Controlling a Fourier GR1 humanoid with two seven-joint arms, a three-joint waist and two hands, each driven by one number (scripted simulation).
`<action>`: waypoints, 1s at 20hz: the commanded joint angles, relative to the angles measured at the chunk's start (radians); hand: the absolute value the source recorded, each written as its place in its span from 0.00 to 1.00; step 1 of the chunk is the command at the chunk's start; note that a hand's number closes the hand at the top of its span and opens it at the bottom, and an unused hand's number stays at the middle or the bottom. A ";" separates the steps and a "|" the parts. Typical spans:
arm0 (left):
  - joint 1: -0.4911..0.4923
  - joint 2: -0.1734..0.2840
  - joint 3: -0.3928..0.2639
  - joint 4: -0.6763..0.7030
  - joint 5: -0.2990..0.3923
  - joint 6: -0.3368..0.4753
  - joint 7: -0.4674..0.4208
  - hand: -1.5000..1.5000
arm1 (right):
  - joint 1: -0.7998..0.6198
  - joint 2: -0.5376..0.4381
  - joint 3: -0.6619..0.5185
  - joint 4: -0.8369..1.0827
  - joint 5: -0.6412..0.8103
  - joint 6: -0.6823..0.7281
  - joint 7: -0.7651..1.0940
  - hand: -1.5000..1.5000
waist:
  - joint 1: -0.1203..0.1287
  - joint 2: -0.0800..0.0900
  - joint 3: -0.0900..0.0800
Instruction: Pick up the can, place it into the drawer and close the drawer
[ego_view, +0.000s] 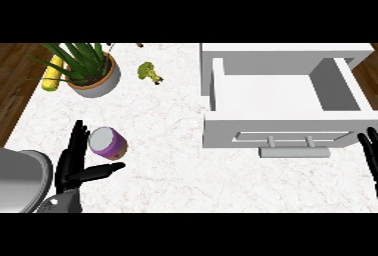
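Note:
A purple can (108, 142) with a pale grey lid stands on the white marbled counter at the left. My left hand (72, 160) is right beside it on its left, fingers straight and pointing away, thumb stretched out just below the can; it does not hold the can. The white drawer (284, 132) is pulled out at the right, its inside bare, its bar handle (294, 152) at the front. My right hand (369, 155) shows at the right edge, fingers up, beside the drawer front.
A potted green plant (90, 67) stands at the back left with a yellow corn cob (52, 72) beside it. A piece of broccoli (150, 72) lies behind the can. Wooden floor shows past the counter's left edge.

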 joint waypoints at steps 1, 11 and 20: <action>0.010 -0.012 -0.029 -0.032 -0.006 0.020 0.030 0.00 | -0.066 0.027 0.048 -0.012 0.051 -0.053 0.065 0.00 | 0.003 0.000 0.000; -0.134 -0.020 -0.007 0.191 0.010 0.056 -0.074 0.00 | 0.004 -0.022 -0.068 0.000 -0.061 0.038 0.000 0.00 | -0.003 0.000 0.000; -0.238 0.033 0.007 0.338 0.020 0.003 -0.130 0.00 | 0.022 0.032 0.010 -0.049 0.001 0.021 0.017 0.00 | -0.005 0.002 -0.001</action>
